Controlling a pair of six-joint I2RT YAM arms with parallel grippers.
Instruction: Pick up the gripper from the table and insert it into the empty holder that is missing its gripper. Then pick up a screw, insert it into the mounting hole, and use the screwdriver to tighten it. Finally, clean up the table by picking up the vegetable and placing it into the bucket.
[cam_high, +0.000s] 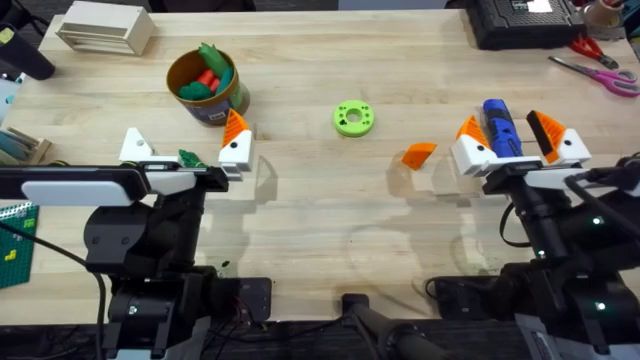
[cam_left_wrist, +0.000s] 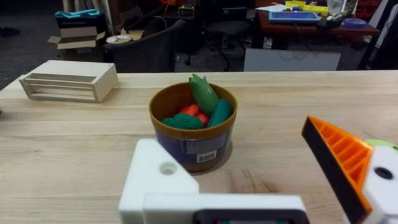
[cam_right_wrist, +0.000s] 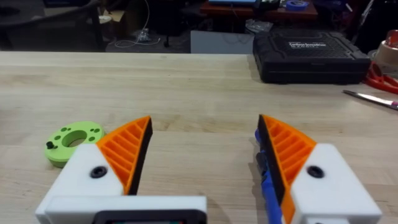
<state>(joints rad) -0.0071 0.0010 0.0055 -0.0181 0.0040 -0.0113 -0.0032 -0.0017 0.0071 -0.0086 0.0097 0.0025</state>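
The orange gripper (cam_high: 418, 153) lies loose on the table (cam_high: 320, 200), right of centre. My left gripper (cam_high: 185, 148) (cam_left_wrist: 233, 171) is open. Its left finger is the bare white holder (cam_high: 135, 148) (cam_left_wrist: 158, 180); the other finger carries an orange pad (cam_left_wrist: 339, 162). The dark green vegetable (cam_high: 190, 158) lies on the table between them. Just beyond stands the brown bucket (cam_high: 207, 85) (cam_left_wrist: 193, 130) with toy vegetables inside. My right gripper (cam_high: 508, 128) (cam_right_wrist: 205, 124) is open around the blue screwdriver (cam_high: 500, 125) (cam_right_wrist: 267, 186), which sits near its right finger. The screw stands in the green ring-shaped disc.
A green ring-shaped disc (cam_high: 352, 118) (cam_right_wrist: 71, 142) sits mid-table. A white slatted box (cam_high: 100, 28) is at the far left, a black case (cam_high: 525, 20) at the far right, and pink-handled scissors (cam_high: 600, 70) by the right edge.
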